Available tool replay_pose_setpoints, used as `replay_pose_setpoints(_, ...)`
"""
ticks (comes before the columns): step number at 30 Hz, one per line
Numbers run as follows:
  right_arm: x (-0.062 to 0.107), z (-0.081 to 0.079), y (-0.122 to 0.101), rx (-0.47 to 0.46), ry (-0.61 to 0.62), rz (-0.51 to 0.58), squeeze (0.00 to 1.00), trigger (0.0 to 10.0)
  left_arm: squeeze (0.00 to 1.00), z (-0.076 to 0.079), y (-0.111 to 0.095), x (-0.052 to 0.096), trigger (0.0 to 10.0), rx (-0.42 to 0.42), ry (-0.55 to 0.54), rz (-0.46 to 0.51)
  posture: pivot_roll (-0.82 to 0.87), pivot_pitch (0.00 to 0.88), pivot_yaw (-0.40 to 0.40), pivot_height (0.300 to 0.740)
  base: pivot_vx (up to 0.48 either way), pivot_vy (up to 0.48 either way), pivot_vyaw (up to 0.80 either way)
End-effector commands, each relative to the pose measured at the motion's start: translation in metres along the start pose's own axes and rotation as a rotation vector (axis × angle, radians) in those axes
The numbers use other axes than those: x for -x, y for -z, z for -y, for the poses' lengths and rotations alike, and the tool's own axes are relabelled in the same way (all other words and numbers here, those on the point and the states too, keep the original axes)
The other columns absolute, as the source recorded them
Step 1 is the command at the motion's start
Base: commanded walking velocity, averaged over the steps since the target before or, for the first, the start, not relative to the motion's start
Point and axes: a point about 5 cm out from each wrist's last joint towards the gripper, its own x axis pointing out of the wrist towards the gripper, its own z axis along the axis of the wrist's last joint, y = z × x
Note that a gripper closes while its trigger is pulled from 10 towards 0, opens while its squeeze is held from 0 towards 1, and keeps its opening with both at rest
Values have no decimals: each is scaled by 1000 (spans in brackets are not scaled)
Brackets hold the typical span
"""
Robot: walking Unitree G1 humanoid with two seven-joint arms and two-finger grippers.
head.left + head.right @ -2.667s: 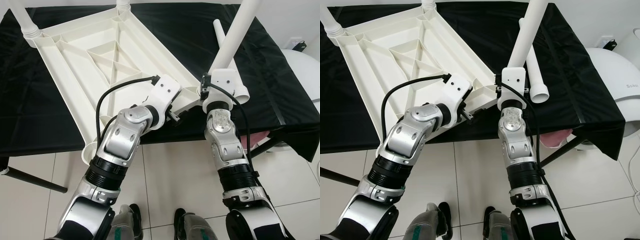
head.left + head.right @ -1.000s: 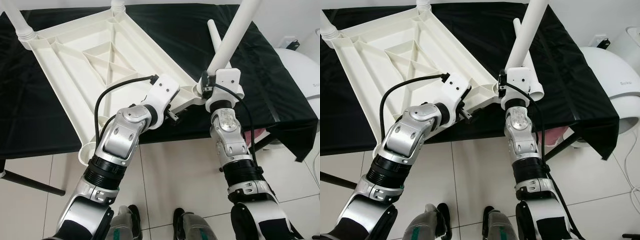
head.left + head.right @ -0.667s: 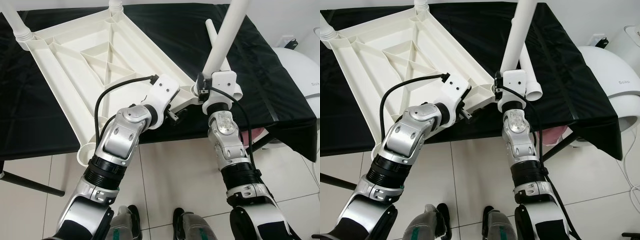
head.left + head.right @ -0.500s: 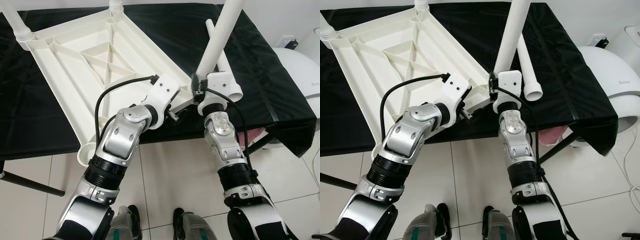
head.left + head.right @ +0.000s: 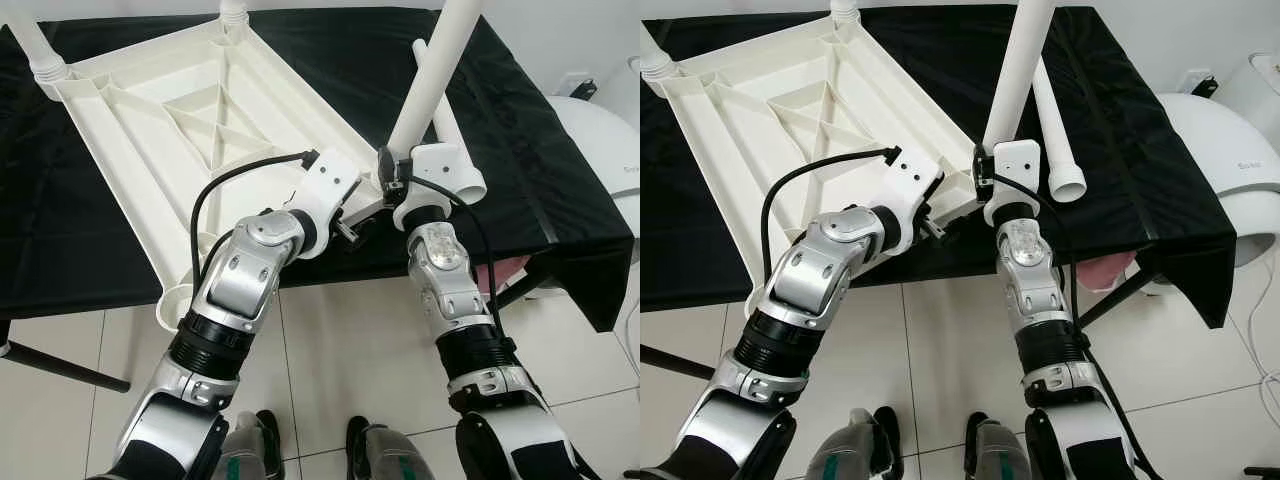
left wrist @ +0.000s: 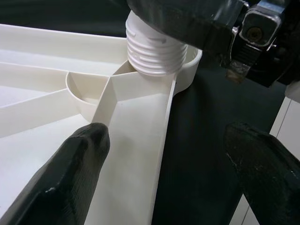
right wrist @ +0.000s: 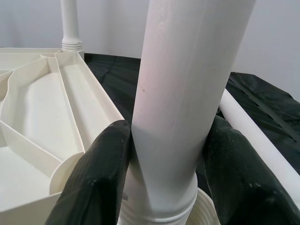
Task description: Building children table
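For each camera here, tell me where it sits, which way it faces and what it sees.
Head stereo eyes: look down on the upturned white plastic tabletop on black cloth; both silver arms and feet show.
Left wrist: looks along the left gripper, open astride the tabletop's edge, toward the corner socket.
Right wrist: looks along the right gripper, shut on the upright white table leg.
Both wrist views share that leg's threaded end at the socket.

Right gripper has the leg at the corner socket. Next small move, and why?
Probably shift the leg to line its end up with the socket. The right gripper is clamped on it, and its threaded end sits at the mouth of the corner socket with the ribs showing, so it isn't seated. The left gripper straddles the tabletop edge, open, so it may need to brace first.
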Motion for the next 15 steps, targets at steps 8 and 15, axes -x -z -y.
replay_pose_setpoints(8,4,9,15,10,32,-73,0,10000,0,0,-3,0,10000,-16,-53,4,-63,210,-6,740,0,0,0)
replay_pose_setpoints(15,5,15,16,23,57,-75,0,10000,0,0,-3,0,10000,-15,-52,4,-65,212,-5,740,0,0,0)
